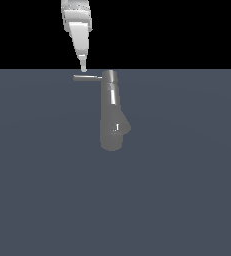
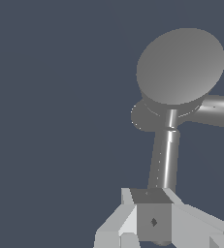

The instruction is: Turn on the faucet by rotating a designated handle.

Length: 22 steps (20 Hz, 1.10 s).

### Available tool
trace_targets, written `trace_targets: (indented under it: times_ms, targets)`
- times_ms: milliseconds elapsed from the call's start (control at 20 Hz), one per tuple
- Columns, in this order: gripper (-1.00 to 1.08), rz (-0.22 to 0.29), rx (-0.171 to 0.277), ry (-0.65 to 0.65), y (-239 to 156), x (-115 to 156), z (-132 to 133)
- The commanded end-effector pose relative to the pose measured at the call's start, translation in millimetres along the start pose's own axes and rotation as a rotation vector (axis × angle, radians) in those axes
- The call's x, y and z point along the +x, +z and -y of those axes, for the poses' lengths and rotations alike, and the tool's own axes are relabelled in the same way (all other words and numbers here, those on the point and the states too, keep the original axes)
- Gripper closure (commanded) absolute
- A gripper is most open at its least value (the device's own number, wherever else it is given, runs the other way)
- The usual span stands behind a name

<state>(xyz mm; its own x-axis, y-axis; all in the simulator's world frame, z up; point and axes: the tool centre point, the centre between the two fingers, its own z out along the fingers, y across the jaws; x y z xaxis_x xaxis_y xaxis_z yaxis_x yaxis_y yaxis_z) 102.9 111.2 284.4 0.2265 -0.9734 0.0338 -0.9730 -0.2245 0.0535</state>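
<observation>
The counter (image 1: 42,190) is a flat, plain blue-grey surface; only the grey faucet (image 1: 112,120) stands on it.

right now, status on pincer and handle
Pincer just above the handle's free end, fingers look together, holding nothing. Contact unclear. Faucet upright. Nothing in the way.

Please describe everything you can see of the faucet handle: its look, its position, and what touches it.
The handle is a thin, straight rod that looks like grey metal with a bright highlight. It projects level from the faucet cap toward the exterior view's left. In the wrist view its outer end passes behind the end effector, whose pointed tip sits just above that end in the exterior view. Whether they actually touch cannot be told.
</observation>
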Motion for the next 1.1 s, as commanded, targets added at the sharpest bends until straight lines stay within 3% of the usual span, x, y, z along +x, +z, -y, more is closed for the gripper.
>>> trace_targets:
  times_ms: [0,550,1050]
  targets:
    - [1.08,0.001,-0.004,0.042,14,-4,8]
    - [1.08,0.003,-0.014,0.132,47,-13,25]
    - [1.08,0.003,-0.015,0.133,44,-15,15]
